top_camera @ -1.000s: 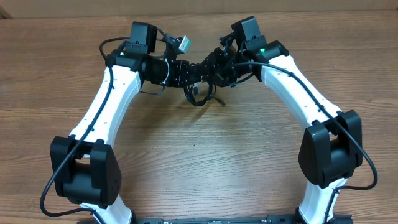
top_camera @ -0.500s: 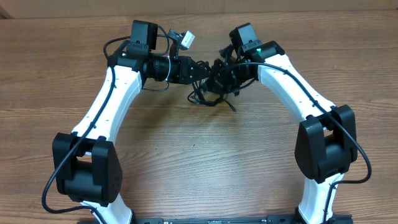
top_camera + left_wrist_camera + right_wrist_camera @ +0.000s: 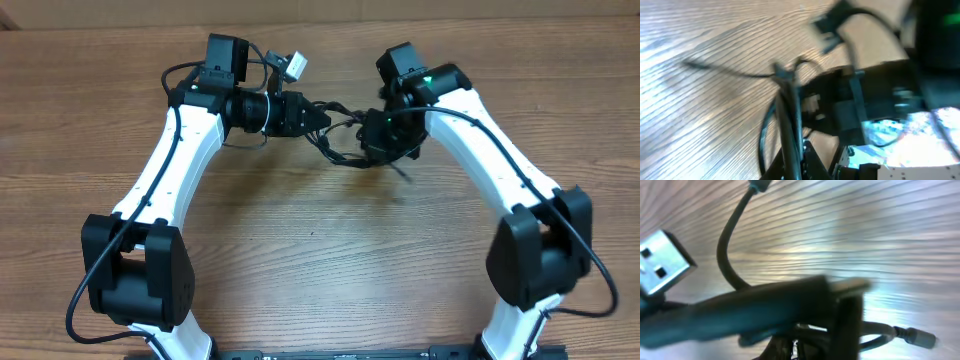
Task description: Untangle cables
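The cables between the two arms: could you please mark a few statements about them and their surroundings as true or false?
1. The cables are strung between the left gripper and the right gripper. True.
2. The table is white plastic. False: it is brown with a wood grain.
3. A silver USB plug shows in the right wrist view. True.
4. The left gripper's jaws stand wide open, holding nothing. False: they are shut on the cables.
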